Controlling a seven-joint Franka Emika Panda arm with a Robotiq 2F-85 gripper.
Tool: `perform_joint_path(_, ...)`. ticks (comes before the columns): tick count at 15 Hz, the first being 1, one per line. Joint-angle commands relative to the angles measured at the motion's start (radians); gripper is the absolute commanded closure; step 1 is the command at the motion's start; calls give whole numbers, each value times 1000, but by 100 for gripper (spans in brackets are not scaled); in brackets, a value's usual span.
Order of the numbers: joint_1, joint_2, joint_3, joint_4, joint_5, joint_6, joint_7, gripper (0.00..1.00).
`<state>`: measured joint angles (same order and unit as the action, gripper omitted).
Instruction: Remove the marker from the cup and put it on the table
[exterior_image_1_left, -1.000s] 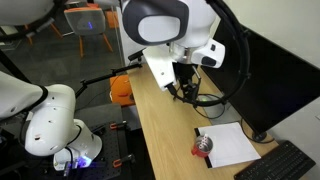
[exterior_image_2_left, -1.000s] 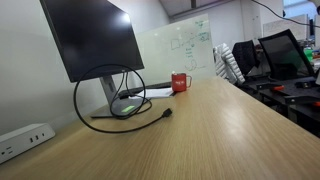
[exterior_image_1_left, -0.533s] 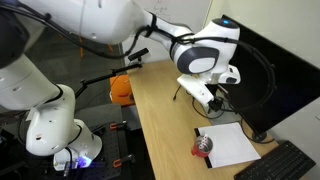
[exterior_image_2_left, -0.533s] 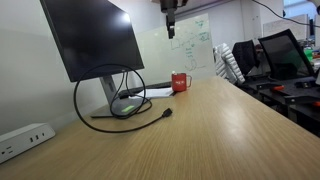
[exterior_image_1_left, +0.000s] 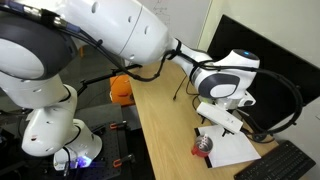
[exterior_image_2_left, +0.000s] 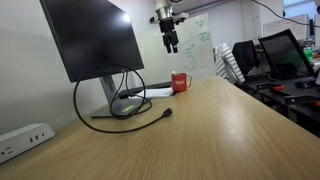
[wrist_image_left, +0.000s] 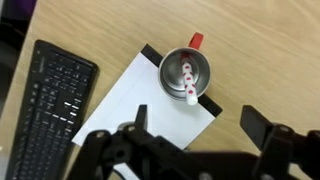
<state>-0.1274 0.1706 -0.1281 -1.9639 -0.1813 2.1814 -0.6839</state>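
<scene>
The gripper hangs over the table in the wrist view. Its fingers are spread wide apart, with nothing between them. Just beyond them lies a white sheet of paper, set at a slant. A black keyboard lies close to its left side, the key legends too small to read.

The cup stands upright at the sheet's far edge, touching it. It is silvery inside, with a red handle pointing away. The marker is in the cup, leaning toward the near wall, pale with red marks. To the right of the cup and beyond it the light wood is bare.

In an exterior view the near half of the table is open up to its right edge. A monitor stands on the left, with a black cable looped around its foot. On the far wall a whiteboard carries drawings that cannot be read.
</scene>
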Motion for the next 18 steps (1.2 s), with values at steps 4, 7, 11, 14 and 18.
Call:
perform_joint_path(4, -16, 8, 21, 7, -26, -4, 2, 0)
perform_joint_path(7, -33, 26, 31, 7, 36, 20, -64, 0)
perform_joint_path(11, -76, 53, 55, -18, 191, 114, -259, 0)
perform_joint_path(14, -103, 54, 61, -34, 256, 173, -348, 9)
perform_joint_path(18, -119, 30, 57, -77, 320, 207, -363, 51)
